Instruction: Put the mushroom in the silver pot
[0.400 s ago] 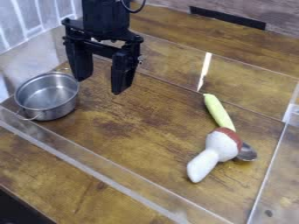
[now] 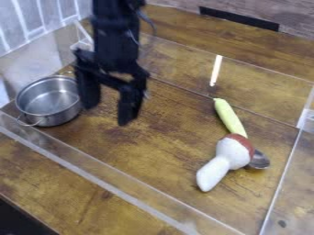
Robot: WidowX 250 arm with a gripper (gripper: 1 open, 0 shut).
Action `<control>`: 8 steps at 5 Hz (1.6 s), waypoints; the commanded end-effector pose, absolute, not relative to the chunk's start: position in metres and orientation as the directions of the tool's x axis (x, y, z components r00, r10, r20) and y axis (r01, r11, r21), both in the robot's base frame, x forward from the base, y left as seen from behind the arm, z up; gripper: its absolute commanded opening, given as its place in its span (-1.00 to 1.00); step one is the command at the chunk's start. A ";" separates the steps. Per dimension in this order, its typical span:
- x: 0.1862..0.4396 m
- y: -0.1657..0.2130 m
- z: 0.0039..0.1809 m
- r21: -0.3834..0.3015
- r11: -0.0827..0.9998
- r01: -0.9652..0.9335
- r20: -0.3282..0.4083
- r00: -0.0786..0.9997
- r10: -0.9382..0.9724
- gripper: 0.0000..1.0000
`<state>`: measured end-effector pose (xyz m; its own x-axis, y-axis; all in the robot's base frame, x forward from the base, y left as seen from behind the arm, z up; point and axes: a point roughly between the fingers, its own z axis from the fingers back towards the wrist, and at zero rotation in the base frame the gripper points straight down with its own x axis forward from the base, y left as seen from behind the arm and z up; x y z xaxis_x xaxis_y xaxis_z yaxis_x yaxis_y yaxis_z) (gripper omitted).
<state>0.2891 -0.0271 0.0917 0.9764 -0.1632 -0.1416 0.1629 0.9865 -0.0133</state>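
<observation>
surface: we see a brown wooden table (image 2: pixel 172 174) with visible grain | cover: clear plastic walls (image 2: pixel 73 161) run along its front and right edges | back: dark strip (image 2: pixel 240 16) at the far edge, pale slatted panel (image 2: pixel 31 18) at the far left corner | light: bright glare streak (image 2: pixel 216 70) right of centre

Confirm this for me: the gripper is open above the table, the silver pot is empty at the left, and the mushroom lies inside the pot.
One thing is wrong. The camera view shows the mushroom lying on the wooden table at the right, beside the spoon, far from the silver pot. The pot is empty, and the gripper is open above the table.
</observation>
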 end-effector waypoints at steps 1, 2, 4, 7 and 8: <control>0.311 -0.071 0.103 0.003 0.956 0.294 -0.061 0.954 -0.293 1.00; 0.321 -0.117 0.100 0.015 0.915 0.403 -0.047 0.914 -0.402 1.00; 0.324 -0.149 0.097 0.033 0.870 0.492 -0.021 0.871 -0.491 1.00; 0.326 -0.132 0.069 0.021 0.800 0.599 -0.046 0.800 -0.598 1.00; 0.329 -0.124 0.067 0.021 0.774 0.633 -0.048 0.774 -0.632 1.00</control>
<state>0.3233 -0.1274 0.0550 0.7674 -0.6357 -0.0837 0.6383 0.7697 0.0066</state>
